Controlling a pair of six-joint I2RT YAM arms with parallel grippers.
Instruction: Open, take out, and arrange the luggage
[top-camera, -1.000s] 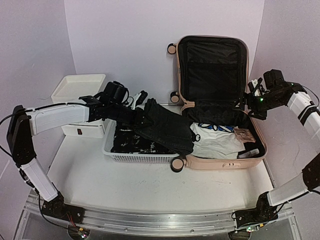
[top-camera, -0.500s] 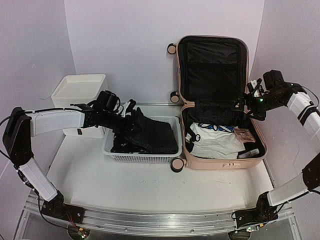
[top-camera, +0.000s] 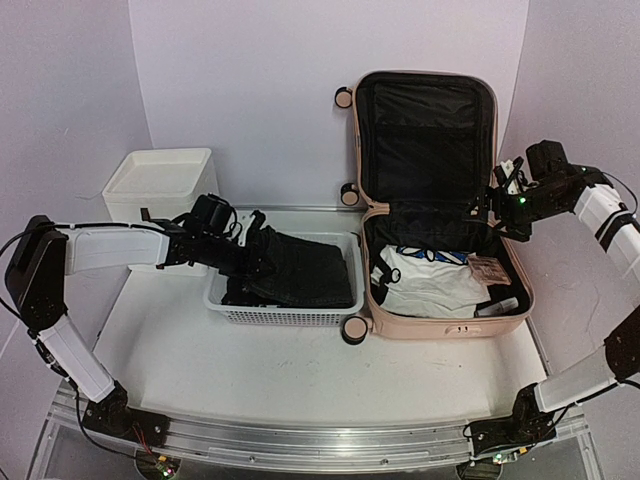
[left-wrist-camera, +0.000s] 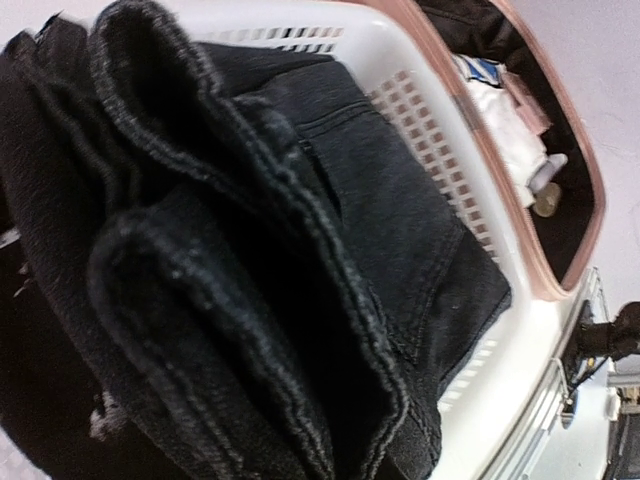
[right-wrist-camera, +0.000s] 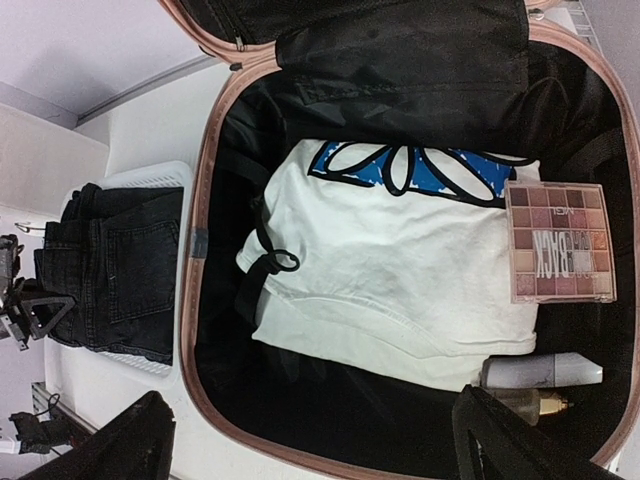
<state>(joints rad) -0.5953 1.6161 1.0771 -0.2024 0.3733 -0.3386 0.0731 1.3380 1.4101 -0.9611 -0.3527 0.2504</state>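
The pale pink luggage (top-camera: 450, 326) lies open at the right, its black-lined lid (top-camera: 425, 130) standing upright behind. Inside lie a white T-shirt with blue print (right-wrist-camera: 400, 270), a pink makeup palette (right-wrist-camera: 560, 240) and a small bottle (right-wrist-camera: 545, 372). My left gripper (top-camera: 248, 243) is shut on folded black jeans (top-camera: 305, 265), which rest in the white mesh basket (top-camera: 285, 316). In the left wrist view the jeans (left-wrist-camera: 300, 250) fill the left and middle of the frame and hide the fingers. My right gripper (right-wrist-camera: 320, 450) hangs open above the luggage's right side (top-camera: 497, 205), holding nothing.
A white plastic drawer unit (top-camera: 160, 185) stands at the back left, behind the left arm. The basket touches the luggage's left wall, beside a caster wheel (top-camera: 355, 328). Lilac walls close in at the back and both sides.
My left gripper has carried the black jeans leftward and down, from over the luggage's edge into the basket. The right arm has stayed still.
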